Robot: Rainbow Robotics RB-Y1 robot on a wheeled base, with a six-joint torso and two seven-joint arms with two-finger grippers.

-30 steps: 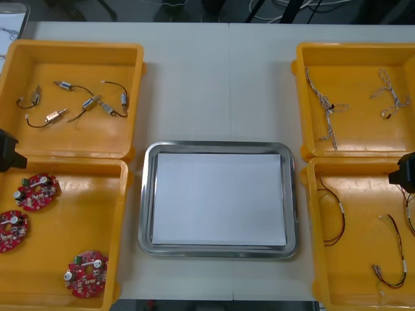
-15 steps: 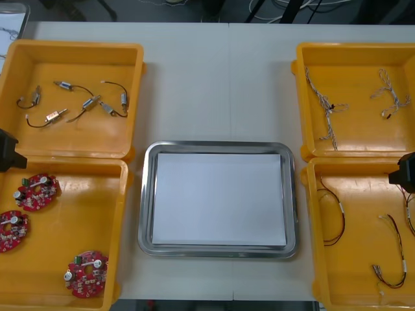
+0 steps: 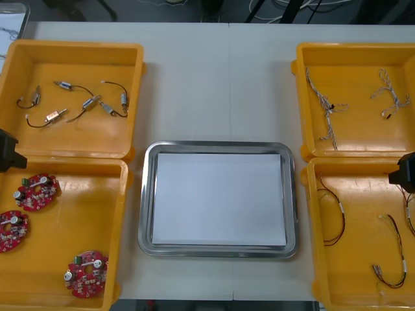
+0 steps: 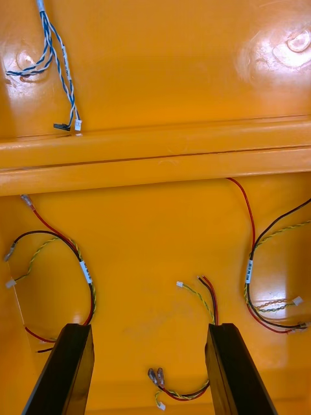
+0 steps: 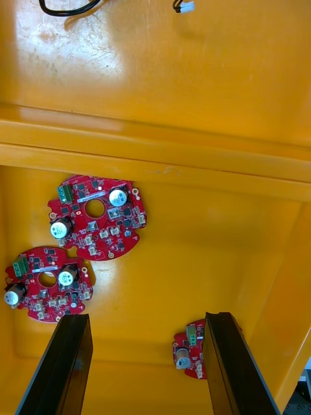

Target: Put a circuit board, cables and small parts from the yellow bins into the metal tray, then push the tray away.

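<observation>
My left end effector point(image 5: 146, 322) hovers wide open over the near left yellow bin point(image 5: 220, 259). The nearest circuit board point(image 5: 186, 350) lies on the bin floor, well below its fingers. My right end effector point(image 4: 149, 327), also wide, hangs over red and yellow cables point(image 4: 84, 272).

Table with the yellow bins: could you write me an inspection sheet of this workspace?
Surface: light table, bins at both sides, tray in the middle.
Job's things: metal tray, white inside, holding nothing; three red circuit boards in the near left bin; small metal parts in the far left bin.
Clutter: nothing seen.
Grippers: left gripper open above the boards' bin; right gripper open above the near right bin.
Cables: blue and white cables in the far right bin; red and yellow cables in the near right bin.
Surroundings: dark floor beyond the table's far edge.
</observation>
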